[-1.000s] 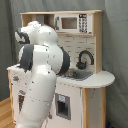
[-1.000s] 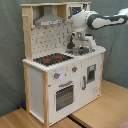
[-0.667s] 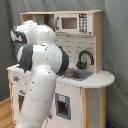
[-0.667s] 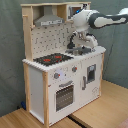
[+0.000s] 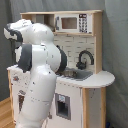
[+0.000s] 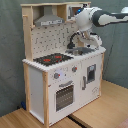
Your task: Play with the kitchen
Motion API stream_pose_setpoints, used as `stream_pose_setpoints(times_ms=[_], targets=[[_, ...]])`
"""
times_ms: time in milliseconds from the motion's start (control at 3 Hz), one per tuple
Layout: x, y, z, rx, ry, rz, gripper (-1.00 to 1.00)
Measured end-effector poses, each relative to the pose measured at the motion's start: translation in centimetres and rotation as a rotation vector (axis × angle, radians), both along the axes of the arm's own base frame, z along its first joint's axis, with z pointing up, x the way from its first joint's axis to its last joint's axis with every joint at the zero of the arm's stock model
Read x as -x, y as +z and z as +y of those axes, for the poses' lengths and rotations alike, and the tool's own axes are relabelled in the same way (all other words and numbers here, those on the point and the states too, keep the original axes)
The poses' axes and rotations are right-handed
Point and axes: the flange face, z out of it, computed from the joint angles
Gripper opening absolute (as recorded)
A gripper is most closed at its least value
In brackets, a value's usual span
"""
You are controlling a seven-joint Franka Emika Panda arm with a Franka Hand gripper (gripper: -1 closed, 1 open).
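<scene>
The hand (image 6: 93, 40) is down over the sink end of the kitchen (image 6: 61, 85), and in the second exterior view it shows as a white shape below the white wrist. Whether its fingers are apart or together cannot be told from here. In the first exterior view the arm's own bulk hides it completely.

Right by the hand is the black faucet (image 6: 73, 40), arching up over the sink (image 6: 83, 50), with the hand just to the second exterior view's right of that curve. In the first exterior view the faucet (image 5: 84, 59) stands clear against the white back panel, and the sink basin (image 5: 77, 75) sits below it in the pale rounded counter.

Moving outward, the arm (image 6: 97, 17) reaches in from the second exterior view's right, its white links passing in front of the upper shelf. In the first exterior view the arm (image 5: 37, 70) fills the left half of the picture, big white joints stacked in front of the kitchen's stove side.

On the counter's other end is the black stovetop (image 6: 52, 59) with its red rings, and above it the grey hood (image 6: 49, 20). Below, the oven door (image 6: 64, 95) with its window faces forward. Up top in the first exterior view, the small microwave (image 5: 71, 23) sits on the upper shelf.

The kitchen itself stands upright on a light wooden floor (image 6: 107, 112), grey curtain (image 6: 10, 50) behind it, in both exterior views.
</scene>
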Motion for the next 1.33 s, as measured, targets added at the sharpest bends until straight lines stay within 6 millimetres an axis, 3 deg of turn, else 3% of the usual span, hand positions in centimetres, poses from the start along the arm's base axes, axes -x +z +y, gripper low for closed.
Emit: stream_pose_setpoints(times_ms=[1333], targets=[[8.9, 3.4, 1.4, 0.262, -0.06, -0.069, 1.0]])
